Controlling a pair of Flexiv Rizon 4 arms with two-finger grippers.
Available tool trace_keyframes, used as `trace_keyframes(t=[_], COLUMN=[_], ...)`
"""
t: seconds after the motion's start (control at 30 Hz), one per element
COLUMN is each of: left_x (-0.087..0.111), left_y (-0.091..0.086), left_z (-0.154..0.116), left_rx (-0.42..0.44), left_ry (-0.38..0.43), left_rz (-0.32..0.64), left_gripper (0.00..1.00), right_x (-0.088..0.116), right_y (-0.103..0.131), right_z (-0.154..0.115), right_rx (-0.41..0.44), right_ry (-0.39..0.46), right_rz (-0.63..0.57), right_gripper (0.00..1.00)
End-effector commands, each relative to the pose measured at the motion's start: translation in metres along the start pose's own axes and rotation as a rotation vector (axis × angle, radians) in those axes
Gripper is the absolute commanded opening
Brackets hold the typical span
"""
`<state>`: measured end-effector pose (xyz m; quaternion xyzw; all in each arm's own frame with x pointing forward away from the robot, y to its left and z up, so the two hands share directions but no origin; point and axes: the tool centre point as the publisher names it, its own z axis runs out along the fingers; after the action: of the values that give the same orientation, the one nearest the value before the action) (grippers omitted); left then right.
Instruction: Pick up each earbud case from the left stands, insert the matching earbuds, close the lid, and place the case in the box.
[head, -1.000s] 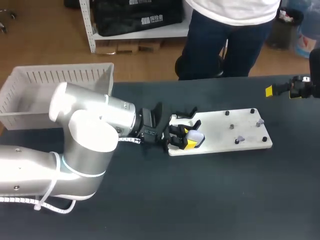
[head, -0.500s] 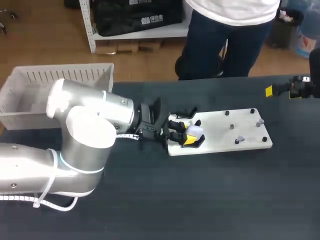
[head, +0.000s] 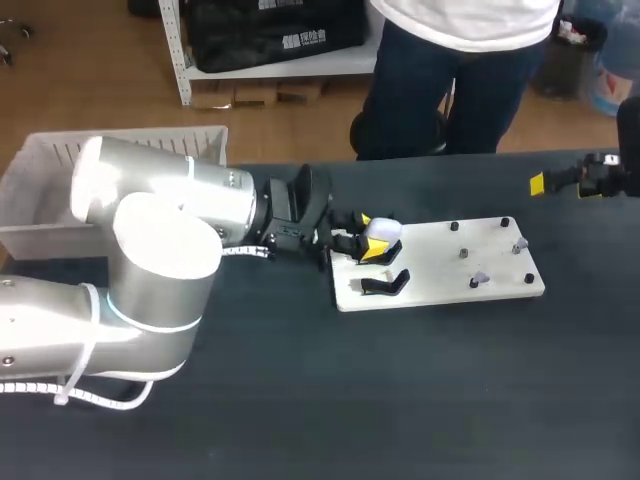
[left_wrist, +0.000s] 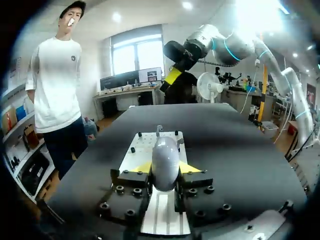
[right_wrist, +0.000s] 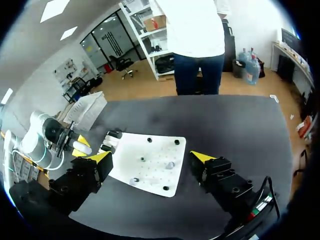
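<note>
My left gripper (head: 368, 243) is clamped on the earbud case (head: 380, 230), holding it over the white plate's (head: 440, 265) left end. The black stand (head: 385, 284) beside it is empty. My right gripper (right_wrist: 150, 157) is wide open, well apart. Pickup looks done. Remaining: insert earbuds, close lid, place case in box (head: 150, 133).

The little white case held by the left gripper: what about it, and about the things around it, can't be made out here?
- earbud case: the left wrist view shows only its rounded end, so whether the lid is open or closed is unclear.
- box: in the head view, the left arm covers most of its inside.
- earbuds on the white board: too small in every view to tell apart.
</note>
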<state>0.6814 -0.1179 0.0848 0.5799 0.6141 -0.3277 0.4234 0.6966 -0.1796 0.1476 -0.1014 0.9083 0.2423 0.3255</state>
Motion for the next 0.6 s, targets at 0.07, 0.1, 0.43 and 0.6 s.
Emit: trace_keyframes(t=[0.07, 0.1, 0.43, 0.6], left_x=[-0.015, -0.017, -0.042, -0.054], left_y=[0.008, 0.01, 0.023, 0.022], left_z=[0.002, 0.003, 0.019, 0.03], left_rx=[-0.011, -0.012, -0.004, -0.004], left_ry=[-0.001, -0.001, -0.03, -0.036], left_rz=[0.035, 0.036, 0.091, 0.124], left_gripper=[0.0, 0.0, 0.0, 0.0], right_x=[0.006, 0.007, 0.019, 0.022], right_y=[0.021, 0.023, 0.058, 0.073], right_z=[0.006, 0.007, 0.013, 0.02], right_rx=[-0.005, -0.006, -0.053, -0.09], right_ry=[0.019, 0.021, 0.059, 0.078], right_rz=[-0.014, -0.015, -0.061, -0.083], right_gripper=[1.0, 1.0, 1.0, 1.0])
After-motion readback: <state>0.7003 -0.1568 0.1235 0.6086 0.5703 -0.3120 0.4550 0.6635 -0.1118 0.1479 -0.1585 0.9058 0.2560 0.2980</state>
